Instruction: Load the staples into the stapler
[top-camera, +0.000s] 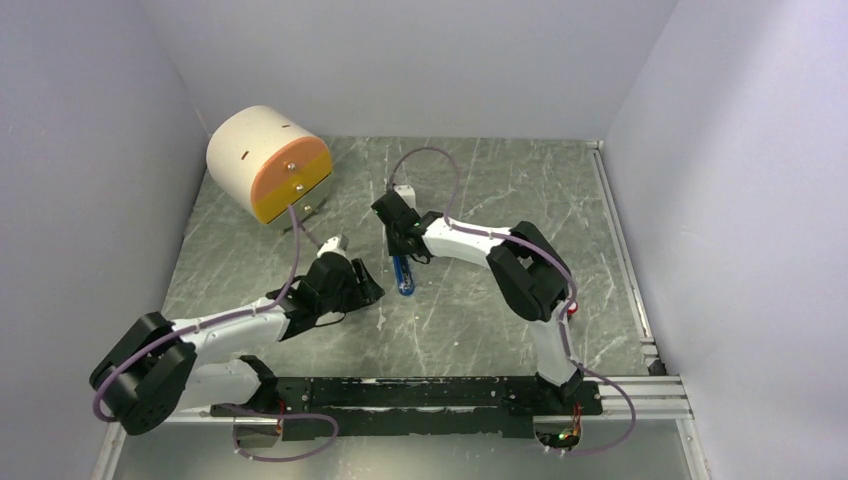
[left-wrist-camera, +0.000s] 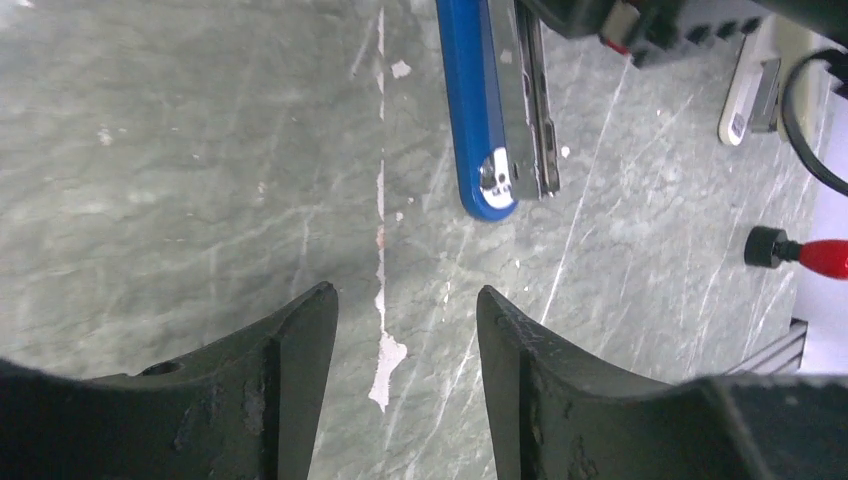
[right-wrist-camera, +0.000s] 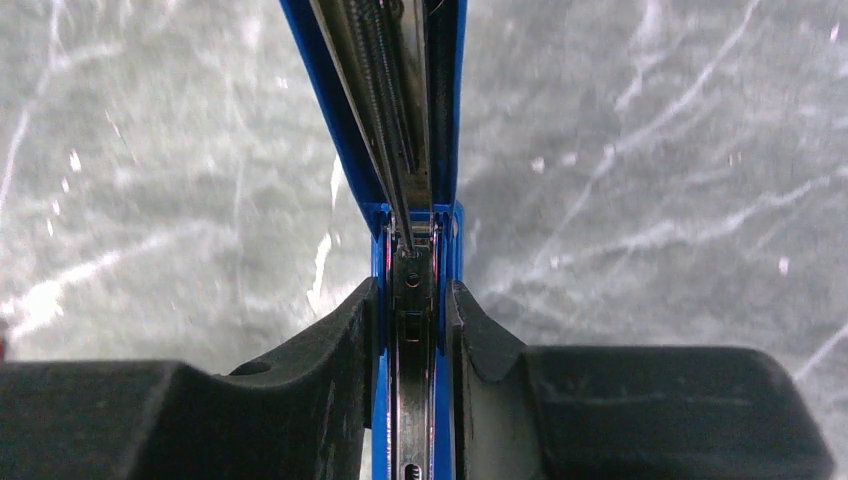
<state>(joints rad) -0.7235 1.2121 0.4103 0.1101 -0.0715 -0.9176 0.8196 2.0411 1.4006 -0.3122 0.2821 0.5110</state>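
My right gripper (right-wrist-camera: 412, 300) is closed on the blue stapler (right-wrist-camera: 400, 100). Both fingers press against its blue sides near one end, and the metal channel runs out ahead between them. My left gripper (left-wrist-camera: 405, 300) stands partly spread, with nothing between its fingers and only the marbled table (left-wrist-camera: 200, 150) beneath. The stapler's rounded free end lies ahead of the left fingertips, near but apart. From above, the stapler reaches out from the right gripper, close to the left one.

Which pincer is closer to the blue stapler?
Right. The right pincer grips the stapler by its sides; the left pincer hangs open short of its rounded end, not touching.
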